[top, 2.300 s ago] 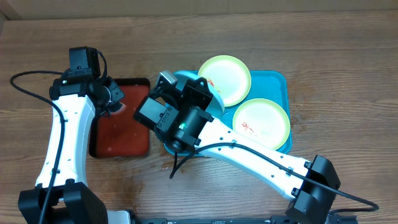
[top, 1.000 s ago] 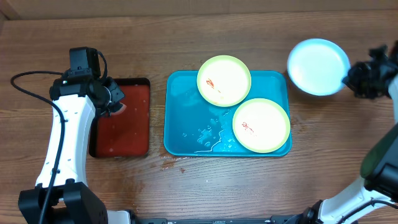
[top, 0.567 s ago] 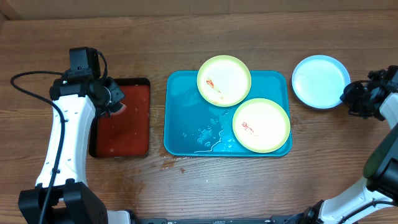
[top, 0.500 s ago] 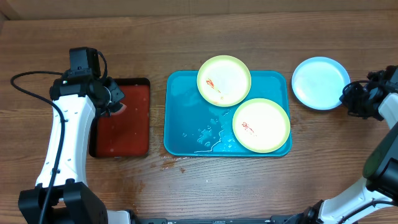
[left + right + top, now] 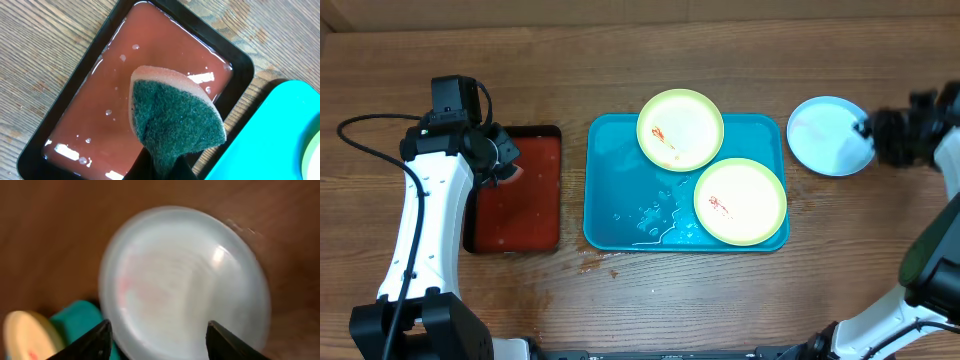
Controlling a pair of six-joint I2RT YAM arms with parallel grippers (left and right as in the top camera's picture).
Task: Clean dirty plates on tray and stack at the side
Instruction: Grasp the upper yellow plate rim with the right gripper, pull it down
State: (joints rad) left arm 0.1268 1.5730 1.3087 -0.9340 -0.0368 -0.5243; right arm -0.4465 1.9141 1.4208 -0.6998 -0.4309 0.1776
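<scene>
Two pale yellow-green dirty plates point(image 5: 680, 128) point(image 5: 740, 200) with red smears lie on the bright blue tray point(image 5: 620, 180). A light blue plate point(image 5: 828, 135) point(image 5: 185, 280) rests on the wood to the right of the tray. My right gripper point(image 5: 867, 132) point(image 5: 159, 342) is open at that plate's right rim, its fingers point(image 5: 97, 340) spread wide with the plate beyond them. My left gripper point(image 5: 505, 158) point(image 5: 162, 169) is shut on a green and pink sponge point(image 5: 172, 117), held above the dark red tray point(image 5: 95, 120).
The black-rimmed dark red tray point(image 5: 520, 195) holds wet liquid and sits left of the blue tray. Water drops lie on the blue tray's left half point(image 5: 645, 215). A black cable point(image 5: 370, 140) loops at the far left.
The right gripper has set the light blue plate down right of the tray, opened and let it go. The left arm and sponge have not moved.
</scene>
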